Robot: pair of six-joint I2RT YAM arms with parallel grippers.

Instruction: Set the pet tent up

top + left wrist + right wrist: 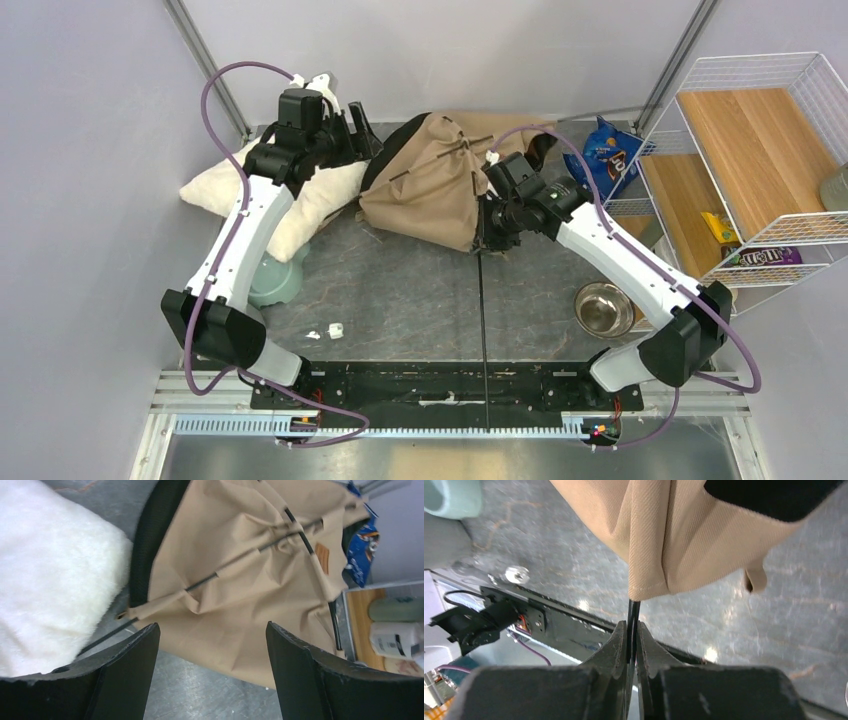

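Observation:
The pet tent (430,180) lies collapsed at the back middle, tan fabric with thin black poles crossing on it and black lining at its left edge. My right gripper (495,235) is at its front right corner, shut on a thin black pole (483,320) that runs toward the near edge. In the right wrist view the fingers (621,640) pinch the pole (633,611) just below the tent's sleeve hem (649,587). My left gripper (352,135) is open and empty above the tent's left edge. Its view shows the tent (240,580) and brown label (322,558). No pompom shows.
A fluffy white pillow (270,195) lies at back left under the left arm, with a green bowl (275,280) in front of it. A steel bowl (603,308) sits at front right. A blue snack bag (612,152) and a wire shelf (760,170) are at right.

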